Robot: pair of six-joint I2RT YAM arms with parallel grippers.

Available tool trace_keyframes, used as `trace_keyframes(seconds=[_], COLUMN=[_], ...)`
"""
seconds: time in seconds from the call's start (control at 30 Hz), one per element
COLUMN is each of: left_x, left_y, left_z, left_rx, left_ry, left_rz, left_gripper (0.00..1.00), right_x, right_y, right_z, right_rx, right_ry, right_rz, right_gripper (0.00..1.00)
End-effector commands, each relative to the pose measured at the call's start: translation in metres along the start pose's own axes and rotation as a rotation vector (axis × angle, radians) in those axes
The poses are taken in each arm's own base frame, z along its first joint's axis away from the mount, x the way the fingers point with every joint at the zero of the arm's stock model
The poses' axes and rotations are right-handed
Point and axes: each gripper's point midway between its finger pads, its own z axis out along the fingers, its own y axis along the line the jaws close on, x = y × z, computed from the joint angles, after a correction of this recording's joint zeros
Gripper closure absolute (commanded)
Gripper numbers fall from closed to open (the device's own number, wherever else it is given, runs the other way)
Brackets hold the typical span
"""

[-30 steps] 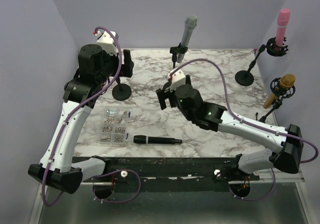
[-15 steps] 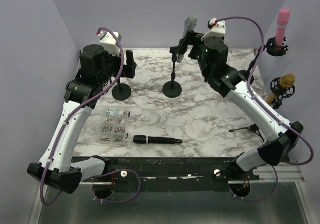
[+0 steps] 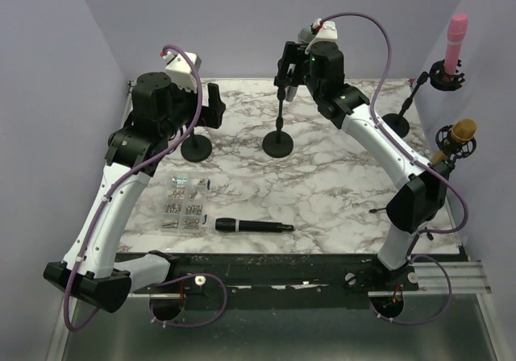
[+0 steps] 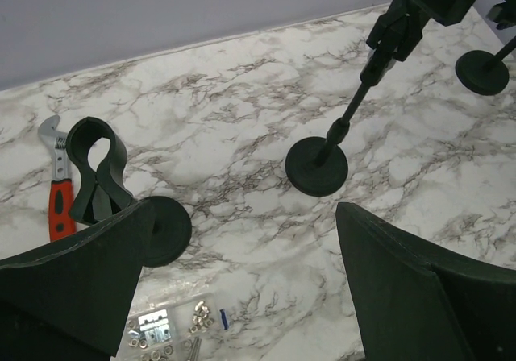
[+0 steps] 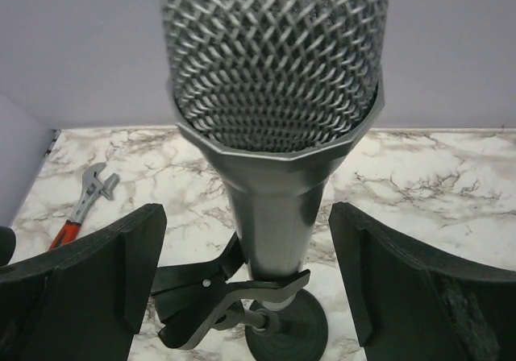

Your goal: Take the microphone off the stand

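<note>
Mic [image 5: 274,135] sits clipped in its stand [image 3: 278,142], dead centre between my right tool [image 5: 250,248], fingers spread wide and not touching it. Wall [image 3: 242,22] is close at 12 o'clock, with open surface [image 3: 322,184] toward 6. Left tool [image 4: 242,288] is wide too, holding nothing.

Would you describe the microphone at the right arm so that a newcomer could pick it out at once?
Look toward the back of the marble table, near its middle, where a black stand rises. Clipped at its top, between the right arm's open fingers, is the microphone. It alone is silver-grey: the pink microphone and gold microphone stand at the right, the black microphone lies flat.
</note>
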Motion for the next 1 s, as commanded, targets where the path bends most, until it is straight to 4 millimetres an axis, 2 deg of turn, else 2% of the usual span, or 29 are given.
trace_keyframes(seconds=[0.0, 0.1, 0.17, 0.2, 0.23, 0.27, 0.3, 0.37, 0.43, 0.57, 0.7, 0.83, 0.9, 0.97], left_x=[0.0, 0.003, 0.004, 0.003, 0.004, 0.005, 0.005, 0.008, 0.009, 0.013, 0.024, 0.023, 0.021, 0.018], left_y=[-0.018, -0.022, -0.024, -0.024, -0.026, -0.028, -0.03, -0.036, -0.045, -0.067, -0.096, -0.12, -0.123, -0.127], left_z=[0.002, 0.003, 0.004, 0.004, 0.004, 0.004, 0.005, 0.008, 0.009, 0.01, 0.009, 0.011, 0.014, 0.017], left_rx=[0.092, 0.108, 0.112, 0.116, 0.122, 0.13, 0.144, 0.177, 0.223, 0.313, 0.402, 0.495, 0.511, 0.525], left_ry=[-0.006, 0.001, 0.003, 0.003, 0.003, 0.003, 0.001, 0.005, 0.006, -0.02, -0.06, -0.124, -0.145, -0.161], left_rz=[0.009, 0.012, 0.014, 0.015, 0.017, 0.019, 0.02, 0.019, 0.016, 0.04, 0.095, 0.058, 0.021, -0.001], left_gripper=[0.01, 0.01, 0.02, 0.01, 0.01, 0.01, 0.01, 0.02, 0.02, 0.01, 0.02, 0.08, 0.13, 0.14], right_x=[-0.01, -0.008, -0.005, -0.006, -0.004, -0.004, -0.002, 0.0, 0.002, 0.003, -0.001, 0.003, 0.007, 0.015], right_y=[-0.003, -0.008, -0.012, -0.014, -0.016, -0.017, -0.019, -0.02, -0.018, -0.015, -0.004, -0.002, 0.002, 0.007], right_z=[0.005, 0.007, 0.008, 0.008, 0.009, 0.009, 0.009, 0.008, 0.006, 0.0, -0.006, -0.008, -0.008, -0.007], right_rx=[-0.035, -0.034, -0.033, -0.033, -0.035, -0.034, -0.032, -0.031, -0.051, -0.084, -0.142, -0.164, -0.186, -0.211], right_ry=[-0.017, -0.025, -0.029, -0.036, -0.036, -0.039, -0.037, -0.036, -0.036, -0.045, -0.026, -0.006, 0.015, 0.044], right_rz=[-0.006, -0.005, -0.007, -0.007, -0.013, -0.014, -0.02, -0.027, -0.033, -0.035, -0.039, -0.049, -0.05, -0.047], right_gripper=[0.14, 0.2, 0.28, 0.35, 0.45, 0.59, 0.68, 0.81, 0.9, 0.99, 0.99, 0.99, 0.99, 0.99])
